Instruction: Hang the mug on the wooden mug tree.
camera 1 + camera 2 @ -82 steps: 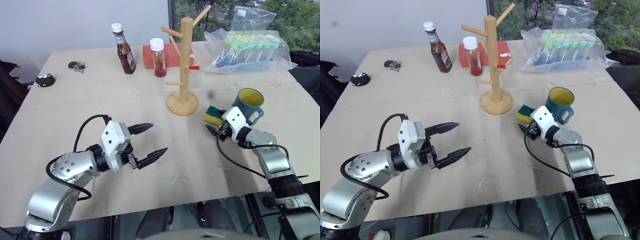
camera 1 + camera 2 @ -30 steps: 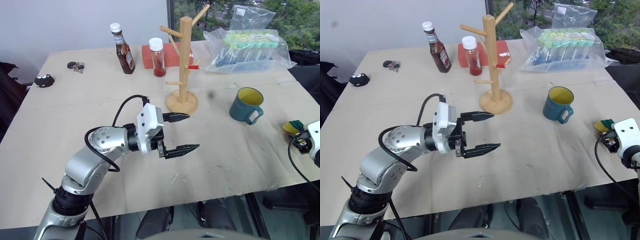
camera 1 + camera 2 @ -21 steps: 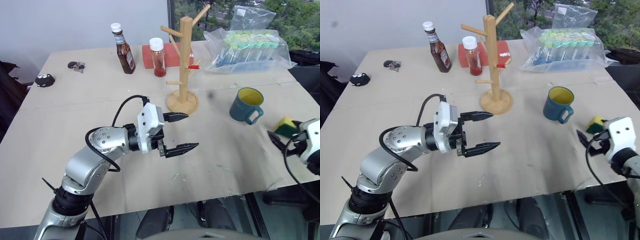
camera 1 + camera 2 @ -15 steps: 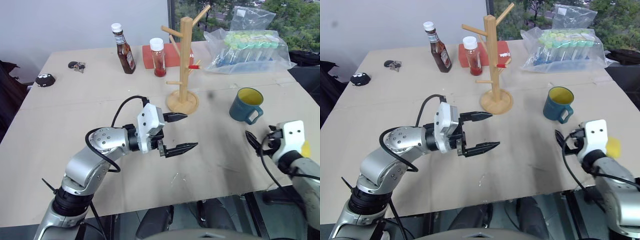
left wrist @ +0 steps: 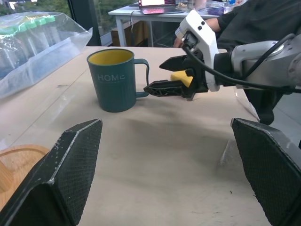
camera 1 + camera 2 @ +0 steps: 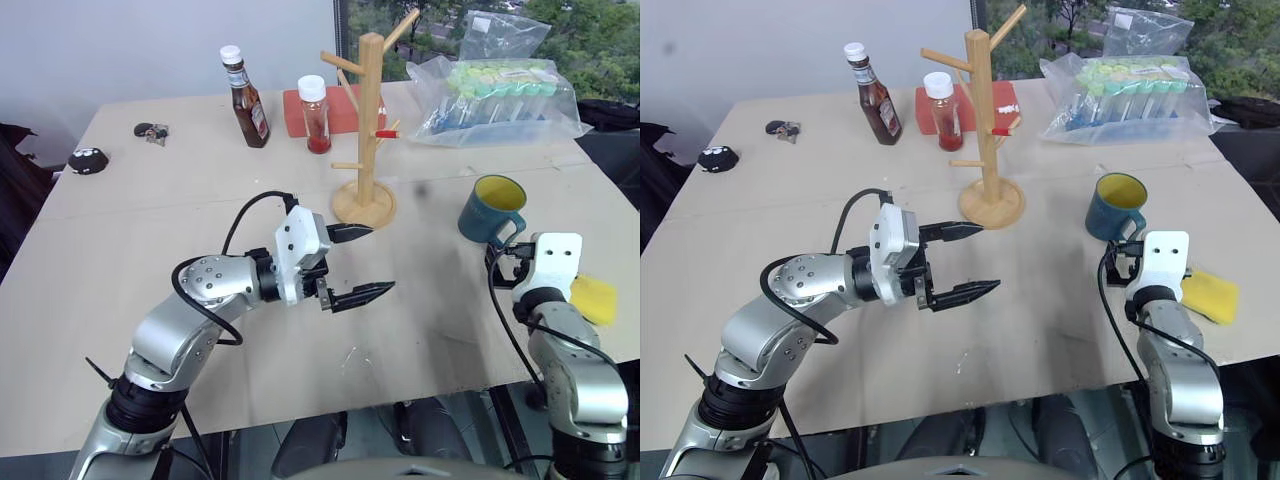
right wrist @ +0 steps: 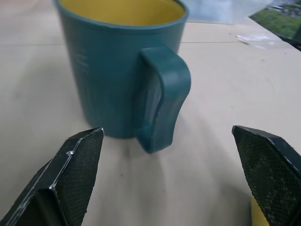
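Note:
The teal-blue mug point(image 6: 490, 209) with a yellow inside stands upright on the table, right of the wooden mug tree point(image 6: 368, 120), its handle turned toward me. My right gripper point(image 7: 167, 128) is open just short of that handle point(image 7: 164, 94), one finger on either side, not touching it. My left gripper point(image 6: 380, 258) hovers open and empty over the table's middle, in front of the tree's round base point(image 6: 992, 205), pointing toward the mug point(image 5: 115, 80). The left wrist view also takes in the right gripper point(image 5: 155, 76) beside the handle.
A yellow sponge point(image 6: 595, 298) lies right of my right arm near the table's edge. At the back stand a brown sauce bottle point(image 6: 246, 95), a red spice jar point(image 6: 316, 115), a red box point(image 6: 338, 108) and a plastic bag of tubes point(image 6: 505, 95). Keys point(image 6: 153, 131) lie far left.
My right gripper let go of the sponge near the table's right edge, opened, and swung left up to the mug's handle. The left gripper moved right, toward the table's middle.

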`<act>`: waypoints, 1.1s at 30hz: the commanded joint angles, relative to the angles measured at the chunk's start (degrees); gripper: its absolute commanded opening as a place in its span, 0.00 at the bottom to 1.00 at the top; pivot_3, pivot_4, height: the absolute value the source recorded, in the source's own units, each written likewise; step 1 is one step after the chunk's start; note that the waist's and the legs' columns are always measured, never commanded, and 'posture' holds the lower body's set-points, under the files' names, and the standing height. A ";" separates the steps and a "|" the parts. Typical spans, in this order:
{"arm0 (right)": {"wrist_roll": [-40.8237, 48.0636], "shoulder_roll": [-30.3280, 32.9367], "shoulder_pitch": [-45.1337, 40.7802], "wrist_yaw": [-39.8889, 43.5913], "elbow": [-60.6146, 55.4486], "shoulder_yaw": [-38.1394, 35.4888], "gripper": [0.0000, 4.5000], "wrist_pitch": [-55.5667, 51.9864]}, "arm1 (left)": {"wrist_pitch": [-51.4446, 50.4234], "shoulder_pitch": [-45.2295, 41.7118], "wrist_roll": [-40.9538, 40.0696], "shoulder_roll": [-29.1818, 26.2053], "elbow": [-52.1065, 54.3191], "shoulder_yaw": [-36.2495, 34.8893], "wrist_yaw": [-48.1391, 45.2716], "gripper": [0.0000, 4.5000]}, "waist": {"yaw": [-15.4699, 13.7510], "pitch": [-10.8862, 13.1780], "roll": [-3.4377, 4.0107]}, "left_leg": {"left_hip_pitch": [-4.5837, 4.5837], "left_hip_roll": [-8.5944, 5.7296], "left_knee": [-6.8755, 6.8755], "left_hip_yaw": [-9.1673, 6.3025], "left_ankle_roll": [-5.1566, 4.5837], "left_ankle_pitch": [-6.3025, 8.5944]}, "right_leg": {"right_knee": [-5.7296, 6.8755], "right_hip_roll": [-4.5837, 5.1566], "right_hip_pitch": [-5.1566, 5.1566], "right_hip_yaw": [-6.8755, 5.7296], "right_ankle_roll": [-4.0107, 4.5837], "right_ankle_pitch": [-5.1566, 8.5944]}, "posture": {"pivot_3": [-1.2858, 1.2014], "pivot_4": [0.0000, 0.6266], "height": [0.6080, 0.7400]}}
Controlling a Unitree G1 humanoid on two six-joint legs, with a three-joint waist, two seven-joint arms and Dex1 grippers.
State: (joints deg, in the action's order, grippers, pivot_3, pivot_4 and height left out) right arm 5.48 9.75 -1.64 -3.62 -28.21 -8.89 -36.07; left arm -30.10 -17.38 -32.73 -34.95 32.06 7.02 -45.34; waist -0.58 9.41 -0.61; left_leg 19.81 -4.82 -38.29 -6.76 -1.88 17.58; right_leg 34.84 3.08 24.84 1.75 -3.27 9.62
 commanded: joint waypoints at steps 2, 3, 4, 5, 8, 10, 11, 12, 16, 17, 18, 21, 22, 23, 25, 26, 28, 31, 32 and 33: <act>-3.46 -1.07 -1.70 -2.88 2.67 0.16 0.98 4.75 | 0.43 0.39 0.21 0.25 2.57 -1.03 1.01 1.00 | -0.02 0.00 0.00 | 0.00 0.00 0.00 0.00 0.00 0.00 | 0.00 0.00 0.00 0.00 0.00 0.00 | 0.52 0.24 1.00; -4.03 -1.29 -2.05 -3.35 3.49 0.06 0.98 5.55 | 0.52 0.67 0.28 0.27 2.73 -1.01 1.21 1.00 | 0.02 0.00 0.01 | 0.01 0.00 0.00 0.01 0.00 0.00 | -0.01 0.00 0.00 0.00 0.01 0.00 | 0.52 0.24 1.00; -4.57 -1.50 -2.49 -3.77 4.48 0.02 0.98 6.32 | 0.77 1.12 0.47 0.25 2.85 -0.97 1.32 1.00 | 0.04 0.00 0.01 | 0.00 0.00 0.01 0.02 0.00 0.00 | -0.01 0.00 0.00 0.01 0.01 0.00 | 0.52 0.24 1.00; -5.04 -1.73 -2.88 -4.16 5.26 -0.02 0.98 6.86 | 1.08 1.58 0.69 0.28 2.87 -0.92 1.36 1.00 | 0.08 0.00 0.01 | 0.00 0.00 0.01 0.03 0.00 0.00 | -0.02 0.00 0.01 0.02 0.02 -0.01 | 0.52 0.24 1.00; -5.92 -2.23 -4.02 -4.85 7.48 -0.12 0.98 8.39 | 1.80 2.64 1.36 0.60 2.89 -0.71 1.52 1.00 | 0.14 0.00 0.01 | 0.01 0.00 0.02 0.03 0.00 0.00 | -0.02 0.00 0.02 0.04 0.02 -0.01 | 0.52 0.24 1.00; -6.46 -2.47 -5.29 -5.24 9.81 -0.08 0.98 9.60 | 2.39 3.33 1.93 0.70 2.84 -0.63 1.49 1.00 | 0.26 0.00 0.01 | 0.01 0.00 0.03 0.03 0.00 0.00 | -0.01 -0.01 0.05 0.04 0.03 -0.01 | 0.52 0.24 1.00; -6.59 -2.58 -5.67 -5.30 10.62 -0.09 0.93 10.09 | 2.58 3.61 2.14 0.69 2.93 -0.67 1.44 1.00 | 0.33 0.00 0.01 | 0.01 -0.01 0.03 0.08 0.00 0.00 | -0.01 0.00 0.05 0.08 0.02 -0.01 | 0.52 0.24 1.00; -6.48 -2.87 -6.02 -5.41 11.28 -0.27 0.87 10.64 | 2.70 3.82 2.28 0.64 3.01 -0.76 1.35 1.00 | 0.52 0.00 0.01 | 0.01 -0.01 0.03 0.08 0.00 0.00 | -0.01 -0.01 0.05 0.08 0.02 -0.01 | 0.52 0.24 1.00; -6.80 -2.97 -7.11 -4.95 13.27 -0.35 0.49 12.28 | 2.93 4.15 2.56 0.62 3.15 -1.00 1.34 1.00 | 0.83 0.00 0.02 | 0.01 0.00 0.03 0.04 0.00 0.00 | 0.00 -0.02 0.05 0.05 0.03 -0.01 | 0.52 0.24 1.00; -6.83 -2.97 -7.29 -4.80 13.65 -0.36 0.39 12.46 | 2.96 4.19 2.59 0.58 3.20 -1.02 1.41 1.00 | 0.93 0.00 0.01 | 0.01 0.00 0.03 0.05 -0.01 0.00 | 0.00 -0.01 0.05 0.06 0.03 -0.01 | 0.52 0.24 1.00; -6.68 -2.99 -7.56 -4.51 14.23 -0.31 0.26 12.57 | 2.92 4.15 2.58 0.55 3.22 -1.13 1.52 1.00 | 1.06 0.00 0.02 | 0.02 0.00 0.03 0.05 -0.01 0.00 | -0.01 -0.01 0.05 0.06 0.03 -0.01 | 0.52 0.24 1.00; -6.59 -2.83 -8.15 -3.67 15.53 0.11 0.01 12.91 | 2.80 4.03 2.49 0.68 3.27 -1.45 1.99 1.00 | 1.29 -0.01 0.00 | 0.01 -0.01 0.04 0.05 -0.01 0.00 | -0.01 -0.01 0.06 0.07 0.03 -0.01 | 0.52 0.24 1.00; -6.63 -2.85 -8.27 -3.60 15.82 0.16 0.01 13.06 | 2.77 4.03 2.47 0.69 3.30 -1.46 2.08 1.00 | 1.33 -0.01 0.00 | 0.01 0.00 0.05 0.04 -0.01 0.00 | -0.01 -0.02 0.05 0.07 0.04 -0.01 | 0.52 0.24 1.00; -6.69 -2.88 -8.46 -3.56 16.16 0.18 0.01 13.17 | 2.74 4.05 2.44 0.70 3.36 -1.46 2.17 1.00 | 1.35 -0.01 0.00 | 0.01 0.00 0.05 0.04 -0.01 0.00 | -0.01 -0.02 0.06 0.07 0.03 -0.01 | 0.52 0.24 1.00; -6.77 -2.76 -8.95 -3.31 16.93 0.19 0.01 13.46 | 2.70 4.21 2.36 0.70 3.49 -1.50 2.34 1.00 | 1.35 -0.01 0.00 | 0.00 0.00 0.05 0.04 -0.01 0.00 | 0.00 -0.02 0.06 0.07 0.03 -0.01 | 0.52 0.24 1.00; -6.75 -2.59 -9.28 -3.07 17.32 0.16 0.01 13.70 | 2.71 4.29 2.35 0.74 3.51 -1.54 2.47 1.00 | 1.36 -0.01 0.00 | 0.00 0.00 0.05 0.05 -0.01 0.00 | 0.00 -0.02 0.06 0.08 0.04 -0.01 | 0.52 0.24 1.00; -6.57 -1.77 -9.99 -1.78 17.90 0.30 0.01 14.33 | 2.98 4.60 2.32 1.14 3.45 -1.87 3.04 1.00 | 1.40 -0.01 0.00 | 0.00 0.00 0.04 0.07 -0.01 0.00 | 0.00 -0.02 0.06 0.10 0.03 -0.02 | 0.52 0.24 1.00; -4.82 1.68 -11.93 4.81 18.53 1.53 0.01 14.41 | 4.68 6.20 2.76 2.98 2.81 -3.03 5.07 1.00 | 1.45 -0.01 0.01 | 0.00 0.00 0.04 0.09 -0.01 0.00 | 0.00 -0.02 0.06 0.11 0.03 -0.02 | 0.52 0.24 1.00; -3.43 3.36 -13.02 8.29 18.70 1.89 0.01 14.14 | 5.68 7.20 3.44 3.57 2.65 -3.39 5.78 1.00 | 1.51 0.00 0.02 | -0.01 0.00 0.04 0.11 -0.01 0.00 | 0.00 -0.02 0.06 0.13 0.03 -0.02 | 0.52 0.24 1.00; -1.72 5.71 -14.56 12.49 18.60 2.26 0.01 12.94 | 6.90 8.51 3.89 4.73 2.59 -4.02 6.90 1.00 | 1.55 0.01 0.03 | -0.01 0.00 0.04 0.13 -0.02 0.00 | -0.01 -0.02 0.06 0.15 0.03 -0.02 | 0.52 0.24 1.00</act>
State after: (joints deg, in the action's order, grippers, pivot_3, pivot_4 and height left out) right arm 1.36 13.14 -13.64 3.24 -7.84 -7.12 -23.35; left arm -25.84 -9.95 -29.57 -31.15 33.10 4.85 -40.07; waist 0.97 9.42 -0.58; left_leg 19.80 -4.83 -38.24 -6.61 -1.90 17.58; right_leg 34.83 3.05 24.90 1.93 -3.24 9.59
